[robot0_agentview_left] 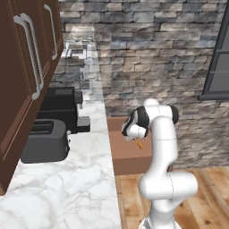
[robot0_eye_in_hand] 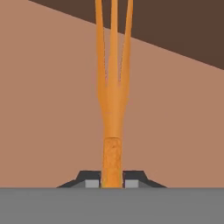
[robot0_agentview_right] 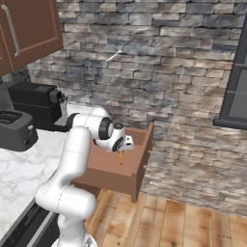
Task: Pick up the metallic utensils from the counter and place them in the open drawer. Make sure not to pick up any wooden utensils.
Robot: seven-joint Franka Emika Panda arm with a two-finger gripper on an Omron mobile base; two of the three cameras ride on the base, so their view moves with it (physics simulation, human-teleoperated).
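Note:
The metallic utensil in hand is a slim orange fork with three long tines pointing away from the hand. My gripper is shut on its handle, with a dark fingertip pressed to each side. It is held about level over the flat bottom of the open drawer. From the base, the gripper holds the fork just above the reddish-brown drawer, which is pulled out from under the marble top. The counter is in view, but the wooden utensils are not.
A narrow marble worktop carries a dark toaster and a black appliance. Brown wall cabinets hang above it. A stone wall stands behind, a window to the right, and wooden floor below.

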